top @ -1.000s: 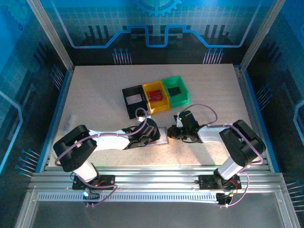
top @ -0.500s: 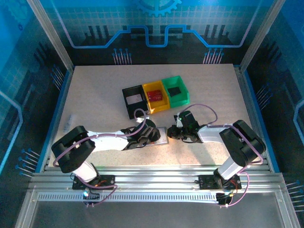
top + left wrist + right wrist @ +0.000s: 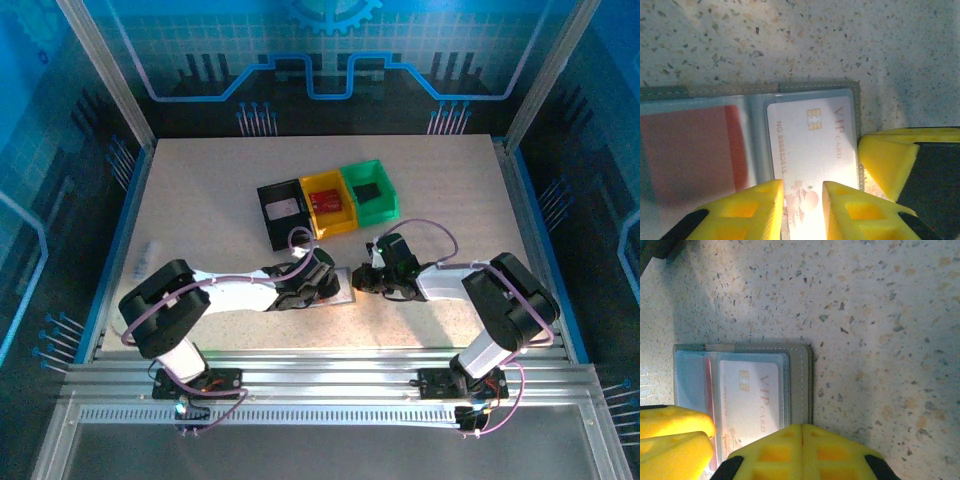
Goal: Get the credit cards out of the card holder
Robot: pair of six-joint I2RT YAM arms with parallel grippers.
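Card holder (image 3: 756,140) lying open, long axis 9–3 o'clock; left end effector (image 3: 801,194) slightly spread, right end effector (image 3: 802,434) pressed together.

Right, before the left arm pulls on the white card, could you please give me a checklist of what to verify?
1. Card holder lies open on the table: ok.
2. White card out of its sleeve: not ok, it sits inside.
3. Left gripper, jaws apart, over the white card's near edge: ok.
4. Left gripper gripping that card: not ok.
5. Right gripper shut at the holder's outer edge: ok.
6. Red card out: not ok, in the other sleeve.
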